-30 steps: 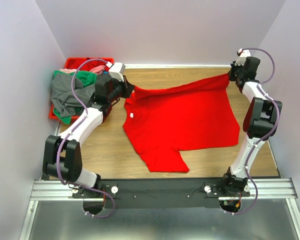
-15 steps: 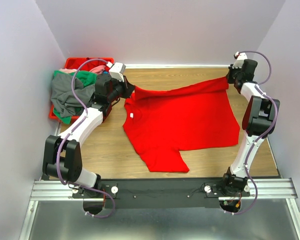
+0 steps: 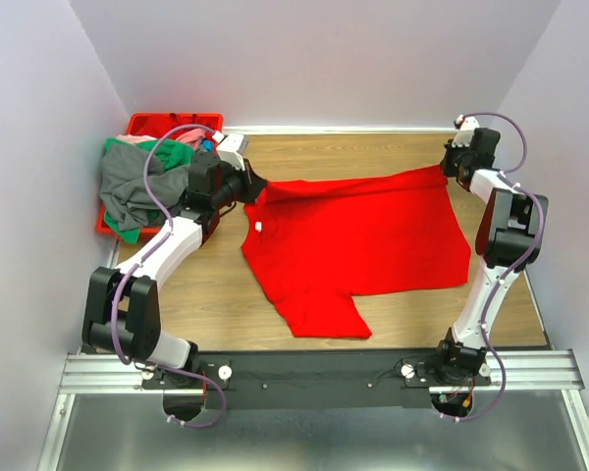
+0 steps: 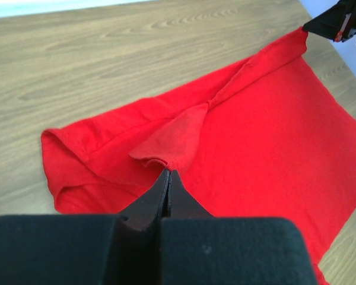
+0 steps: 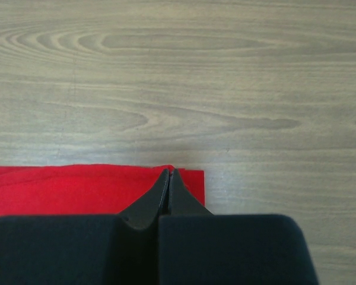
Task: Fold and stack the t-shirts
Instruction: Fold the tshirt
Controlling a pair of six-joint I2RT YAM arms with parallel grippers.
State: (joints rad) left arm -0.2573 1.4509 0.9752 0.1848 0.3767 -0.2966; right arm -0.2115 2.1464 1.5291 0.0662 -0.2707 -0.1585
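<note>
Left claw (image 3: pixel 254 183) pinches red shirt (image 3: pixel 363 245) (crate (image 3: pixel 145 123) behind).

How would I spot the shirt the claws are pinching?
Look at the wooden table: across its middle lies the red t-shirt, pinched at its far edge by the left gripper and right gripper. Unlike the crumpled shirts heaped at the left, it is spread open.

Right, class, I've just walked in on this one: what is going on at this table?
The robot is working on a red t-shirt spread over the wooden table. Its left hand is shut on a fold of cloth at the neck end. Its right hand is shut on the far hem corner. The other t-shirts, grey, green and pink, are heaped on a red crate at the far left. No folded stack is in view yet.
</note>
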